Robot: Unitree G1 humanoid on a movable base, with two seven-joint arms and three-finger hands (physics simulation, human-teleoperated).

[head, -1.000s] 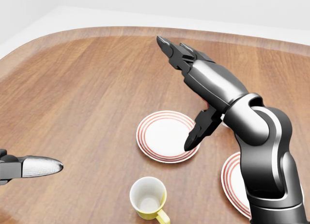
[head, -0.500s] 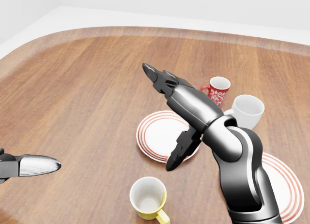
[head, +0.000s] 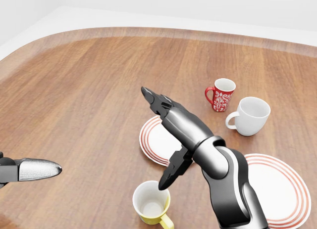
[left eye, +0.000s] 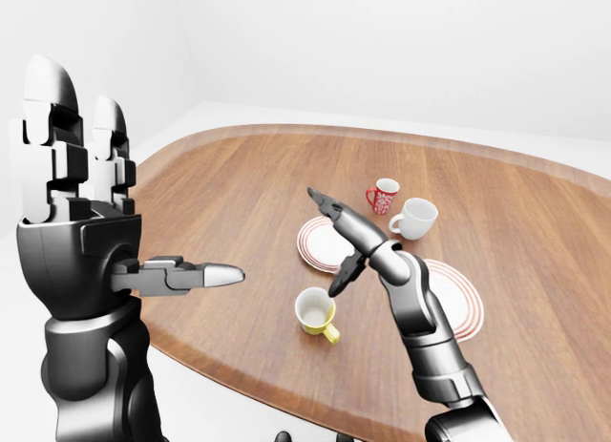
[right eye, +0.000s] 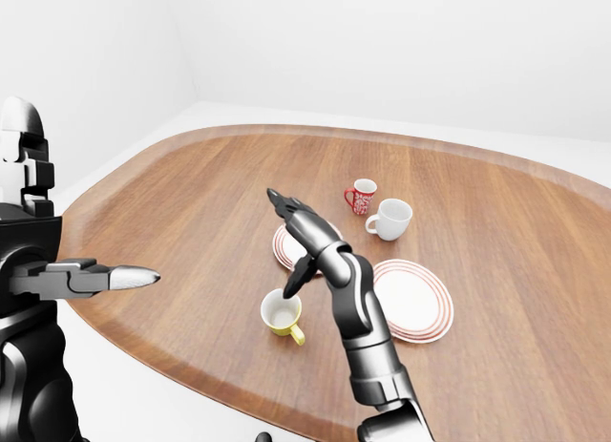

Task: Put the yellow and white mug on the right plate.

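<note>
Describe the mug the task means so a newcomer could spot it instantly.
On the wooden table, find the two red-ringed plates. The yellow and white mug stands alone at the bottom of the head view, below the left plate, under the right robot hand. The other mugs are red-patterned and plain white.

The yellow and white mug [head: 151,203] is seen upright and empty at the head view's bottom; the red-ringed right plate [head: 292,190] lies bare.

I find no readable text, label, brand or number anywhere in my views. The red mug [head: 221,94] carries only a white ornamental pattern, with no letters I can make out.
</note>
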